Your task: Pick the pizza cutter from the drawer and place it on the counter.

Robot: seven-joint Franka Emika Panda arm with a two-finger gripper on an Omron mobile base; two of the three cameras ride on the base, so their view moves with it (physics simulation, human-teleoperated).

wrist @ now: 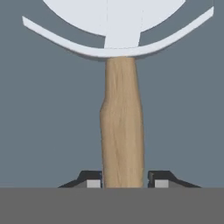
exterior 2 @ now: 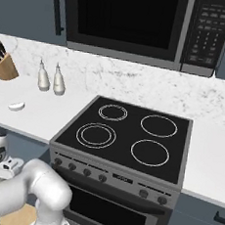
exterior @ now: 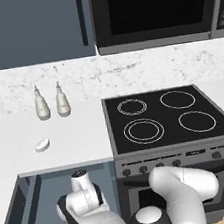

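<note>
The pizza cutter point(wrist: 122, 127) lies on the slate-blue floor of the open drawer point(wrist: 43, 122). Its tan wooden handle runs up to a round white wheel at the top of the hand view. My gripper point(wrist: 125, 181) reaches straight down onto the handle's lower end, and both dark fingertips point(wrist: 92, 180) sit just clear of its sides, so it is still open around the handle. In the left base view the arm bends down into the drawer point(exterior: 17, 213), which is pulled out below the white counter point(exterior: 62, 141).
On the counter stand two white bottles point(exterior: 41, 104) and a small white oval lump point(exterior: 42, 144), with a knife block point(exterior 2: 5, 64) at the far left. The black stove point(exterior: 165, 116) adjoins the counter on the right, under a microwave point(exterior: 155, 9).
</note>
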